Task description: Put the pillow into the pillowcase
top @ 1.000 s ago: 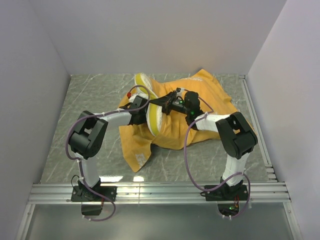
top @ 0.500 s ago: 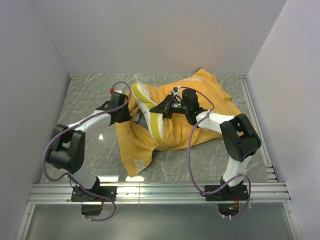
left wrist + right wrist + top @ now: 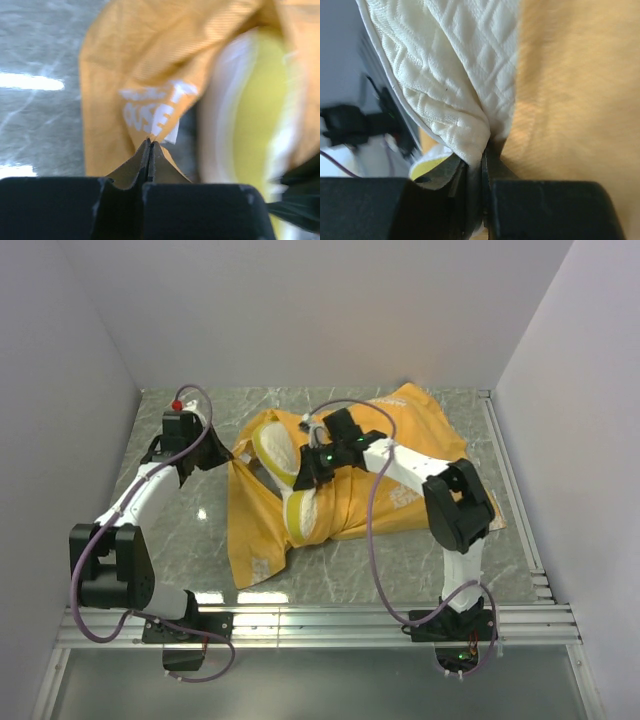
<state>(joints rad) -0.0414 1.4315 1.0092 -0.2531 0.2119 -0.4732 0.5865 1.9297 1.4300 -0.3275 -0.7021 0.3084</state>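
Note:
The pillowcase [image 3: 400,460] lies orange-yellow side out across the middle of the table. The cream-white pillow [image 3: 273,445] with its yellow-green band stands bent on edge at the cloth's left side, partly wrapped by it. My left gripper [image 3: 226,461] is shut on the pillowcase's left edge, stretched out to the left; in the left wrist view [image 3: 150,143] orange cloth [image 3: 150,65] is pinched between the jaws and the blurred pillow [image 3: 257,105] is at the right. My right gripper [image 3: 304,477] is shut on the pillow; the right wrist view [image 3: 482,156] shows quilted fabric [image 3: 445,70] clamped, beside orange cloth [image 3: 575,100].
White walls close the table [image 3: 180,530] in at the left, back and right. An aluminium rail [image 3: 320,622] runs along the near edge, and another rail [image 3: 512,480] along the right side. The left arm's cable loops above its wrist.
My left arm has swung out to the left and back, pulling the pillowcase's edge with it. My right gripper has moved down and toward the near edge with the pillow.

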